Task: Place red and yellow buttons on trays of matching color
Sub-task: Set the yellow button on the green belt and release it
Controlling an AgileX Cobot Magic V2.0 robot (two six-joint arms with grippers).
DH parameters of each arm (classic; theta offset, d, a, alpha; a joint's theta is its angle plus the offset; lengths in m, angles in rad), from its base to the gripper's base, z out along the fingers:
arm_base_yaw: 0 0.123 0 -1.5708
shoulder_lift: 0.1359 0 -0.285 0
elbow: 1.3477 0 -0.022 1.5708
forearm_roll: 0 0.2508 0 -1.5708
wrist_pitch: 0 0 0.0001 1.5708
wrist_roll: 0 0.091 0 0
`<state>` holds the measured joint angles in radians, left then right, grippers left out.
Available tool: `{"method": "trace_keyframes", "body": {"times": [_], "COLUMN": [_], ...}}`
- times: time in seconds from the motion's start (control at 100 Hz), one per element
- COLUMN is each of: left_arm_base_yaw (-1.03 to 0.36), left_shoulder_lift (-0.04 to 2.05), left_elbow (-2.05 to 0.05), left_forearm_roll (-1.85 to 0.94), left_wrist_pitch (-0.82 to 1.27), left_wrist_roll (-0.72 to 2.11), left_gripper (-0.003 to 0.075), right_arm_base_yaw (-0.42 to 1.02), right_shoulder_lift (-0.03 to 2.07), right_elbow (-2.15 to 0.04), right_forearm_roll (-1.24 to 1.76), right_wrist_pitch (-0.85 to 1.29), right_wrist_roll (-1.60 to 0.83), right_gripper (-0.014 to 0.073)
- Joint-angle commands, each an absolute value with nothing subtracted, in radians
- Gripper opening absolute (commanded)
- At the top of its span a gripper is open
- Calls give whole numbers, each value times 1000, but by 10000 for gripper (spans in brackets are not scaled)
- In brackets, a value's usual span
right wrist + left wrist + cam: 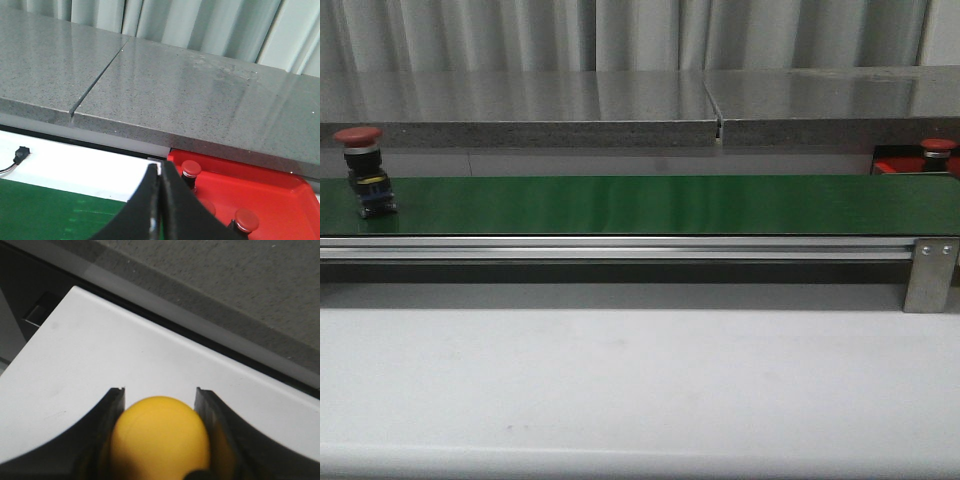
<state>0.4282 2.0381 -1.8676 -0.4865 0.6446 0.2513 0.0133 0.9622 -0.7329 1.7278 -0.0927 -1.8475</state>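
The left gripper (159, 440) pinches a yellow button (159, 440); the right jaws are pressed together, empty. The red button (365, 170) on the belt (640, 205) looks rigid and top-heavy; grip its dark base.

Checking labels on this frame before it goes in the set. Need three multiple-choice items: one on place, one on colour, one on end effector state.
1. Where does the red button on the green belt stand, seen from the front?
A. near the belt's left end
B. mid-belt
C. off the belt, on the white table

2. What colour is the button between the left end effector's fingers?
A. red
B. yellow
C. green

3. How is the right end effector?
A. open and empty
B. shut on a red button
C. shut, holding nothing

Key:
1 A: the red button stands upright near the left end of the green belt.
2 B: the left end effector has a yellow button between its fingers.
3 C: the right end effector has its fingers pressed together with nothing between, in front of the red tray.
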Motion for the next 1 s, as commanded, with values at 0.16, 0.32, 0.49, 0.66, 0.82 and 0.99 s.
{"method": "trace_keyframes", "body": {"times": [0.16, 0.32, 0.49, 0.66, 0.82, 0.99], "left_arm_base_yaw": [378, 326, 252, 202, 191, 191], "left_shoulder_lift": [1782, 1668, 1598, 1598, 1614, 1666], "left_elbow": [-1745, -1524, -1309, -1202, -1177, -1177], "left_forearm_roll": [-534, -546, -546, -561, -603, -625], "left_wrist_pitch": [579, 454, 316, 223, 182, 182], "left_wrist_roll": [248, 252, 252, 252, 252, 252], "left_gripper": [-20, -20, -20, -20, -20, -20], "right_arm_base_yaw": [10, 10, 10, 10, 10, 10], "right_shoulder_lift": [944, 944, 944, 944, 944, 944], "right_elbow": [-770, -770, -770, -770, -770, -770], "right_forearm_roll": [1723, 1723, 1723, 1723, 1723, 1723], "right_wrist_pitch": [-79, -79, -79, -79, -79, -79], "right_wrist_roll": [-1854, -1854, -1854, -1854, -1854, -1854], "right_gripper": [-68, -68, -68, -68, -68, -68]}}
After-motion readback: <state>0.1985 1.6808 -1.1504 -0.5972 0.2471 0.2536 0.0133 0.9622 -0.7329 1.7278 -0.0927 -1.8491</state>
